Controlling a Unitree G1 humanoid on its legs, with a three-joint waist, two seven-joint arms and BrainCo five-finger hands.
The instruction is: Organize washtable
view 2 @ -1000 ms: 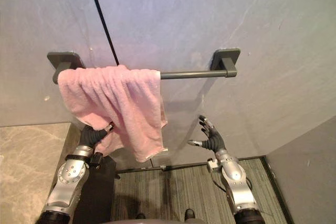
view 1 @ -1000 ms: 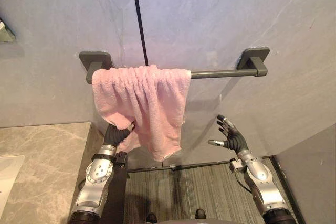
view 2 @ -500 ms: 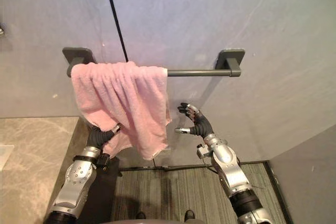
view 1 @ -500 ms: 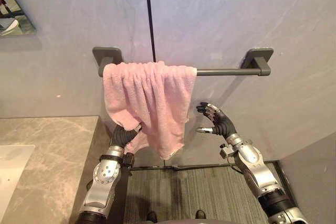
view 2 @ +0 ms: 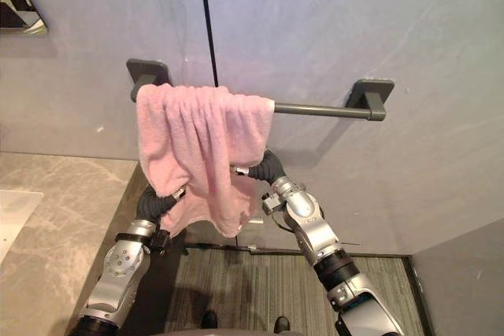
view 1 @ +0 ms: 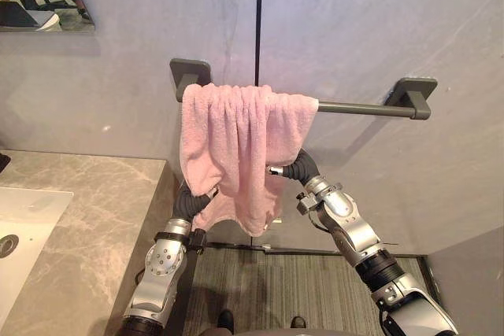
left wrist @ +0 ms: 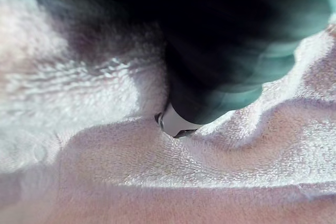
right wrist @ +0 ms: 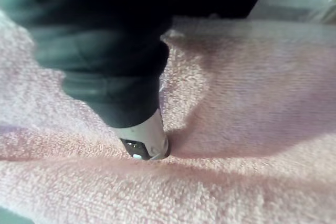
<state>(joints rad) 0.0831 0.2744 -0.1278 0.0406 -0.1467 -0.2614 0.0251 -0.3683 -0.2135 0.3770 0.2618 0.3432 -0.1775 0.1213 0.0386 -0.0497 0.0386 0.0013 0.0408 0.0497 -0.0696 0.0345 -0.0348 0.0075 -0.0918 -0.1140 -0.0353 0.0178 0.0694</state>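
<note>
step: I'd call this the towel-tidying bit of the washtable job. The pink towel [view 1: 236, 147] hangs bunched over the left end of the wall bar [view 1: 362, 106], and I've got a hand on each of its side edges.

towel: draped over the bar in folds, lower corner hanging off-centre. The right stretch of the bar is bare. It's on the wall beside the desk [view 1: 87, 218], not on it.

left hand [view 1: 191, 204]: raised from below to the lower left edge, wrist bent up. The cloth is gathered around it and its wrist view has a digit dug into a fold, so I read it as pinching the towel.

right hand [view 1: 298, 169]: arm reaches up and across, and the hand is tucked in against the towel's right edge about halfway up. Too buried in cloth, so I can't tell if it's gripping.

next: my guess is to get a firm hold on the right edge, then pull both edges apart along the bar so it hangs flat.

watch out: tug too hard and the whole thing probably slides off.
</note>
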